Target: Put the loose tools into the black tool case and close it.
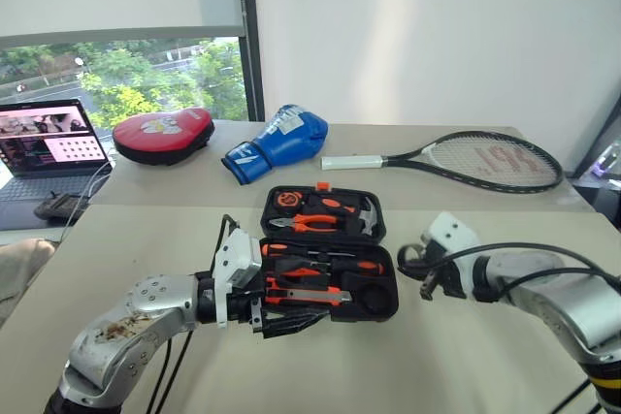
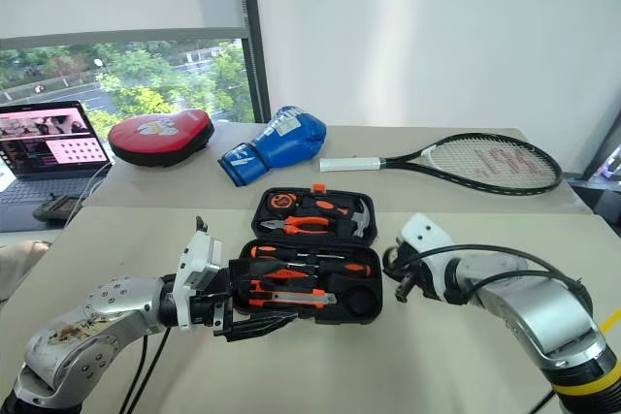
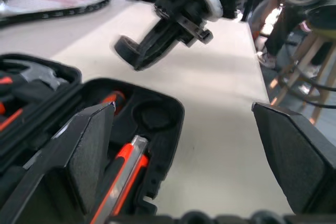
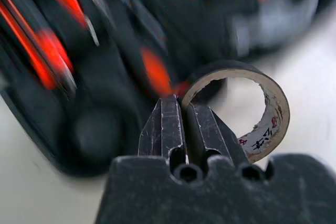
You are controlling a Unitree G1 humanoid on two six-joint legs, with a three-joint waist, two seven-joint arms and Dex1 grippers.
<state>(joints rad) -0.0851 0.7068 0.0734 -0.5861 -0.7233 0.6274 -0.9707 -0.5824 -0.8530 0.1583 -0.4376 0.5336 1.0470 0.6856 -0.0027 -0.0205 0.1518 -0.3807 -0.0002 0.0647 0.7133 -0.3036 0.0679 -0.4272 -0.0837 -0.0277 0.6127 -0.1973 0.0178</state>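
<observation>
Right claw pinches the tape roll beside the open tool case; its round slot waits empty. Left claw gapes wide, empty, at the case's near corner. Screwdrivers and knife are seated; lid unclosed.

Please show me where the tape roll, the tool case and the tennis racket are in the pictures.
tape roll (image 4: pixel 273 109), right wrist view, on its cardboard inner wall.
tool case (image 1: pixel 380 309), left eye view, on the near half's right rim.
racket (image 1: pixel 495 162), left eye view, on the strings.

Black tool case lies open (orange tools slotted); dark tape roll pinched, lifted beside it.
</observation>
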